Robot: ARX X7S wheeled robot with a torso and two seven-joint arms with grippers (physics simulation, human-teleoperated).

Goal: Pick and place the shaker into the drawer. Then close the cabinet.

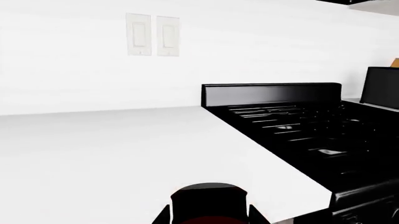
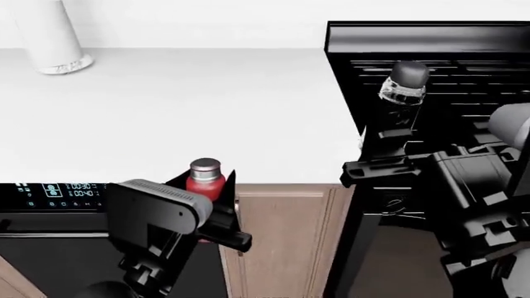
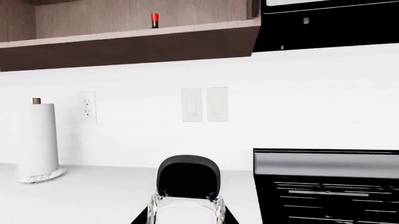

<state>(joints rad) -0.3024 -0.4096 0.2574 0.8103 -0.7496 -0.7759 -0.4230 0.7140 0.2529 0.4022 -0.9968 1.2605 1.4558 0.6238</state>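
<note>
Two pincers clamp bottles — left (image 2: pixel 217 202) the shaker (image 2: pixel 205 180), right (image 2: pixel 389 127) a dark bottle (image 2: pixel 403 84) — beside the stove (image 2: pixel 431 43).

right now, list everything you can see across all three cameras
shaker: one, red with a silver-grey cap, upright between the left jaws at the counter's front edge
bottle: one, clear neck with a grey domed top, at the right jaws over the stove
paper towel roll: one, white, upright at the back of the counter
counter: one, white, beside the stove
stove: one, black, to the counter's right
switch plates: two, white, on the wall
outlet: one, white, on the wall by the roll
cabinet door: one, light brown wood, below the counter
left gripper: one, black, shut on the shaker
right gripper: one, black, holding the bottle
</note>
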